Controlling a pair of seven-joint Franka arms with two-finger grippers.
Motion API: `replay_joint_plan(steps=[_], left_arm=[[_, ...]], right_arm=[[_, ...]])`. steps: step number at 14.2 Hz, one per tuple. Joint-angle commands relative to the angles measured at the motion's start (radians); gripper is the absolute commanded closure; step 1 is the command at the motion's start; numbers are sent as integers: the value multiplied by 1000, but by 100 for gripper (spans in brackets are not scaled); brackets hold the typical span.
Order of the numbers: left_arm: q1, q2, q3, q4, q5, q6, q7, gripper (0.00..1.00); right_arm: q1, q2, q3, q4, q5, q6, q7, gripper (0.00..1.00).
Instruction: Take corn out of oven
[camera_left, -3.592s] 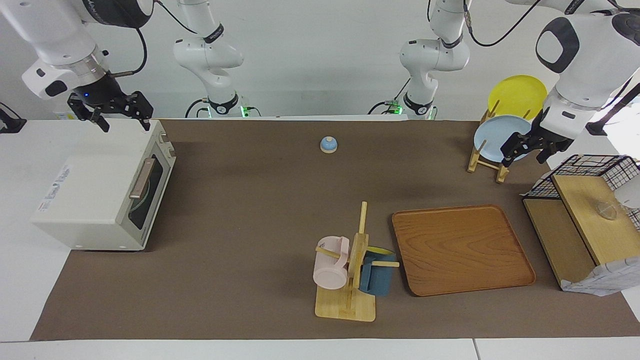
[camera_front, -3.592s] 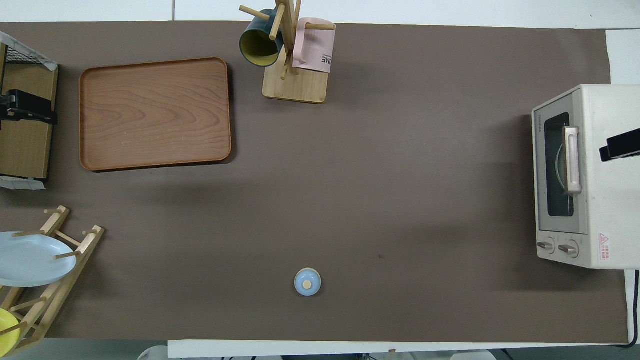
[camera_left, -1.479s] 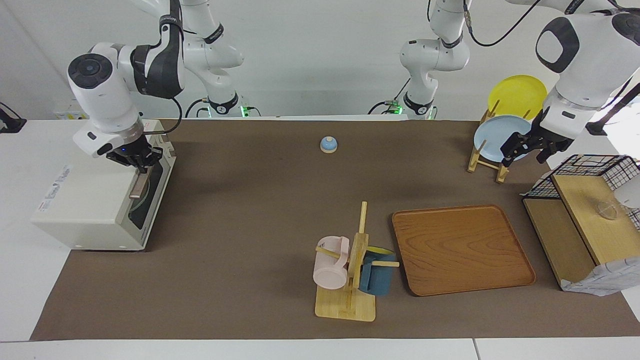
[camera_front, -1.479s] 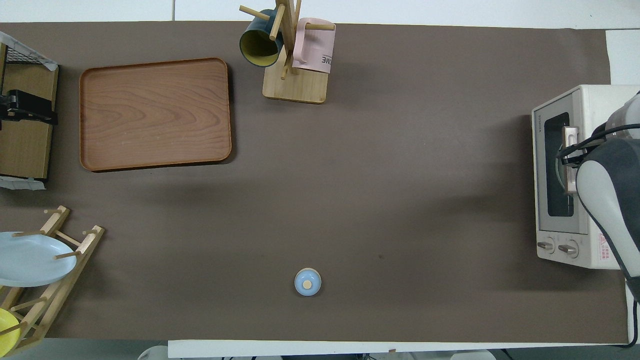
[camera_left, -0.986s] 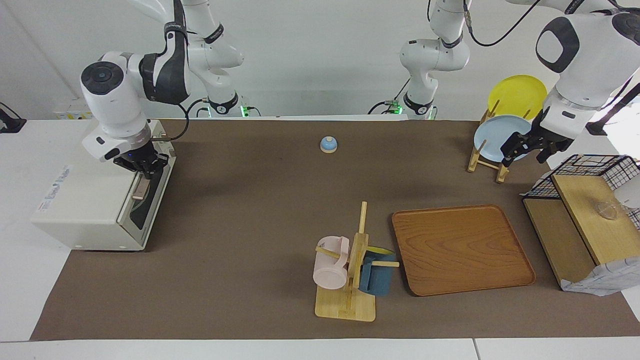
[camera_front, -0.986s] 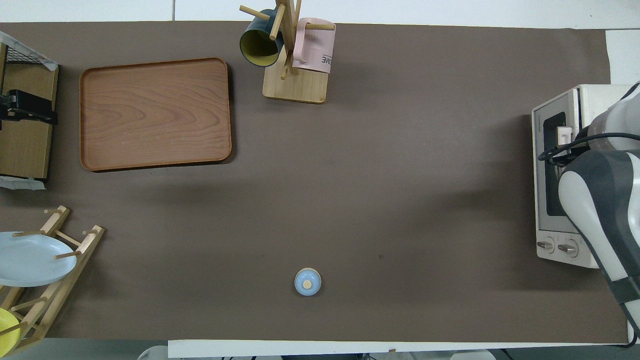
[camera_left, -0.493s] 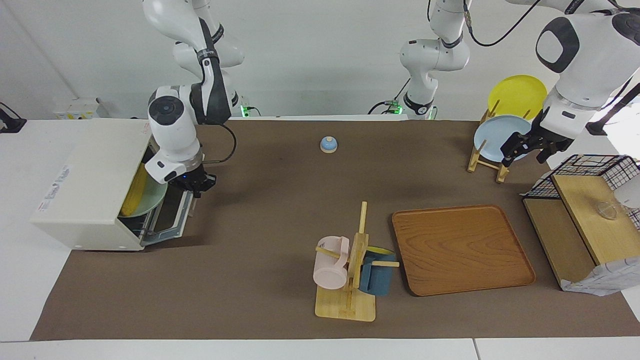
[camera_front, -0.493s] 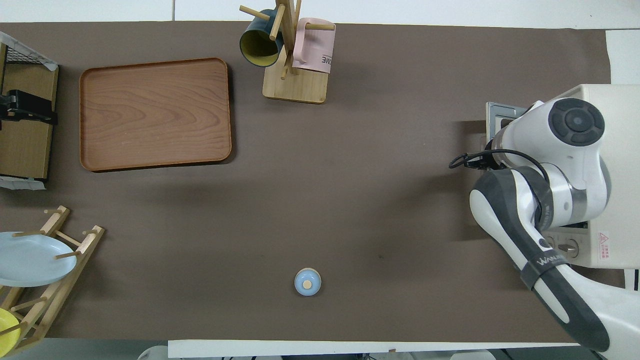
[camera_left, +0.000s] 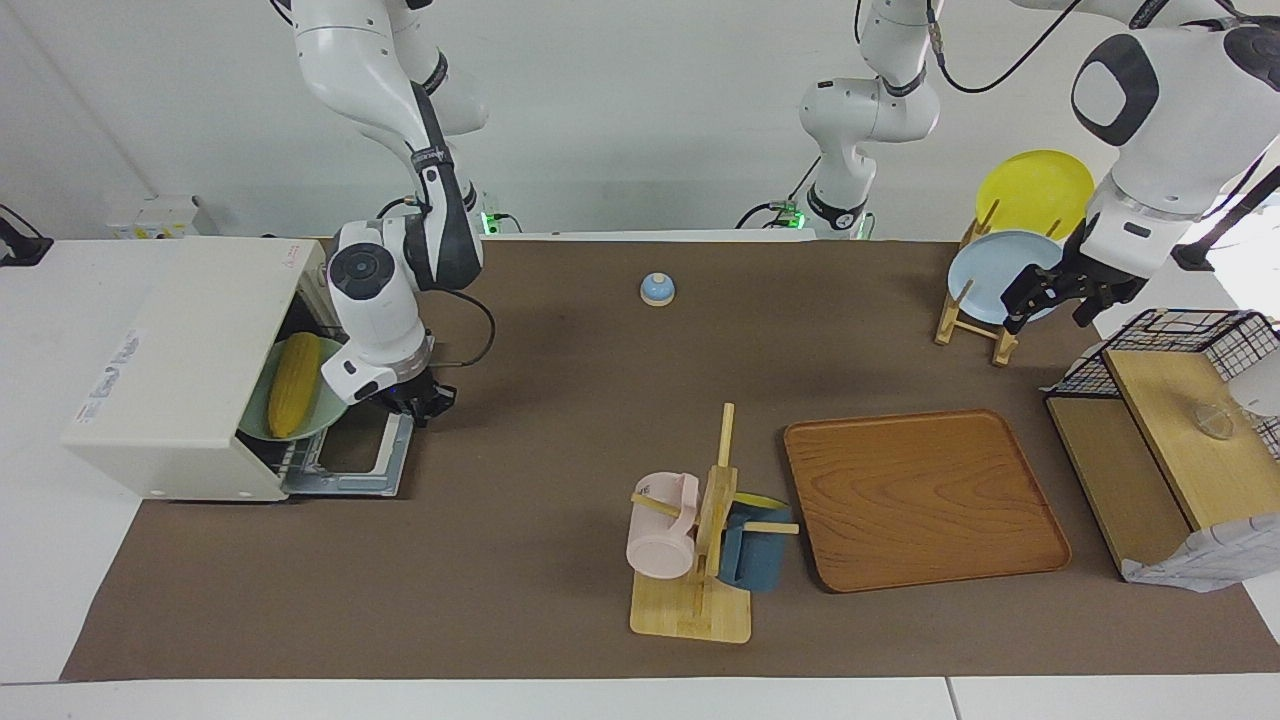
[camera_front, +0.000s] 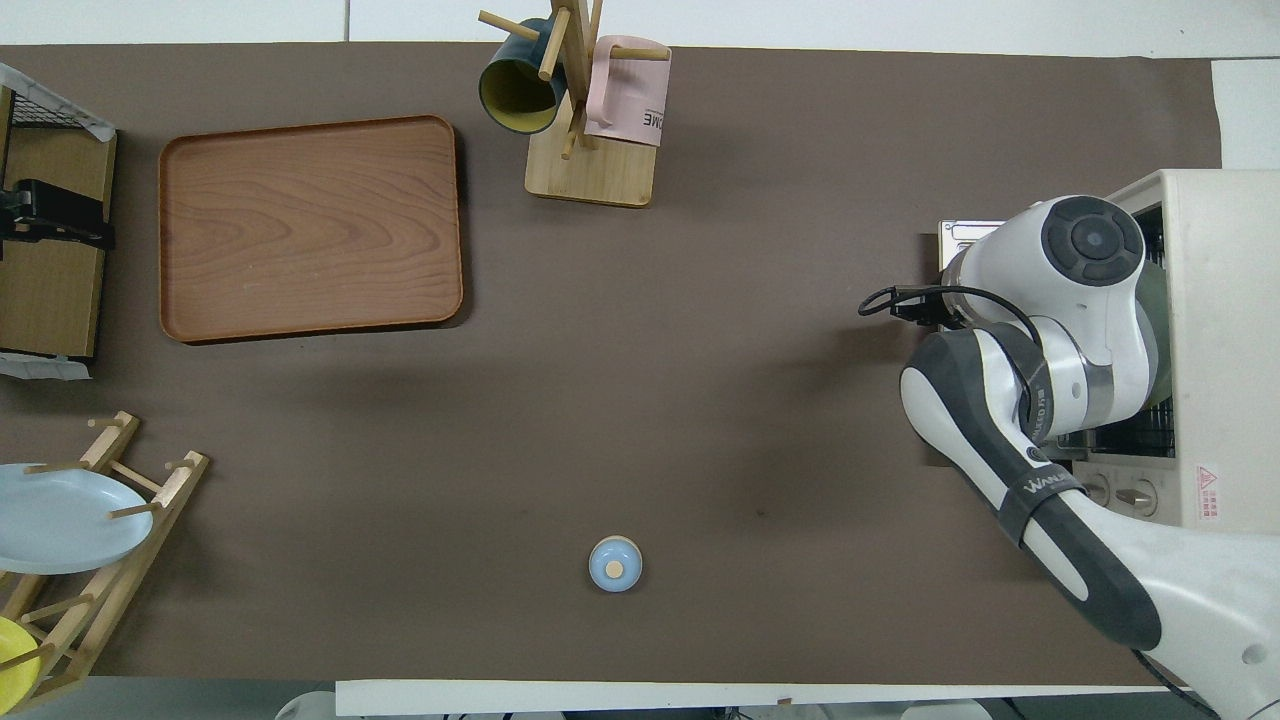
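Brown matting covers most of the white counter, leaving pale strips bare at both ends and along the edge farthest from the robots. At the right arm's end stands the cream-white toaster oven, its door folded down flat onto the mat. Inside, on the wire rack, a pale green plate carries the corn, which lies lengthwise with its tapered tip pointing toward the robots. The right end effector sits at the lowered door's handle edge; I cannot tell whether its fingers are spread or pinching, and from overhead the arm's wrist hides it, along with much of the oven's mouth.

The mat's middle is wide open, holding only a small blue bell near the robots. Farther out stand a wooden mug tree with a pink mug and a dark blue mug, with a wooden tray beside it.

At the left arm's end, a wooden rack holds a light blue plate and a yellow plate. The left end effector waits with fingers spread over the mat beside that rack. A wire basket shelf is cut off at the frame edge
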Motion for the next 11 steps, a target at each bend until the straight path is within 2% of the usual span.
replay_joint_plan(steps=[1, 2, 5, 9, 11], left_arm=[[6, -27, -3, -34, -8, 21, -4, 0], [6, -27, -3, -34, -8, 21, -4, 0], [6, -27, -3, -34, -8, 21, -4, 0], [6, -27, -3, -34, -8, 21, -4, 0], [6, -27, -3, -34, -8, 21, -4, 0]], right_arm=[[-7, -16, 64, 67, 32, -74, 87, 91], [-13, -46, 62, 85, 25, -140, 83, 75], [-52, -145, 38, 79, 22, -271, 12, 47], [-56, -177, -103, 38, 22, -291, -26, 47], [-58, -182, -114, 13, 22, -265, -46, 47]])
